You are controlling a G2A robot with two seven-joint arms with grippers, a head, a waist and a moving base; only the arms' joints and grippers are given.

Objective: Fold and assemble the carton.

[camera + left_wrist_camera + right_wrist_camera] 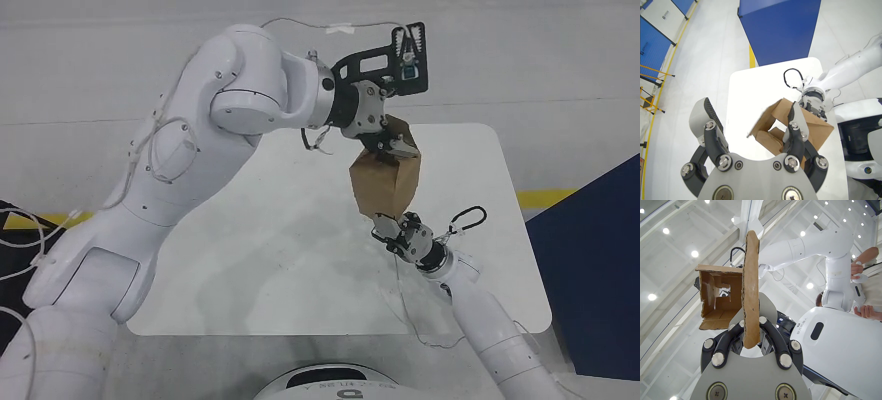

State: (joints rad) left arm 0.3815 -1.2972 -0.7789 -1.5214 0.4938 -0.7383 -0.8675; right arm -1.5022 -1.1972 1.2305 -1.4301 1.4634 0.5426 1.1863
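Cardboard carton carried by one flap, clenched in right claw; left claw released at its mouth. Pressing there could tear or slip that flap.

A white table with rounded corners stands on a pale grey floor, beside a yellow floor line.

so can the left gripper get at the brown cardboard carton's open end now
Probably yes: the left gripper is open at the open end of the brown cardboard carton, and the right gripper grips a flap at the other end, out of its way.
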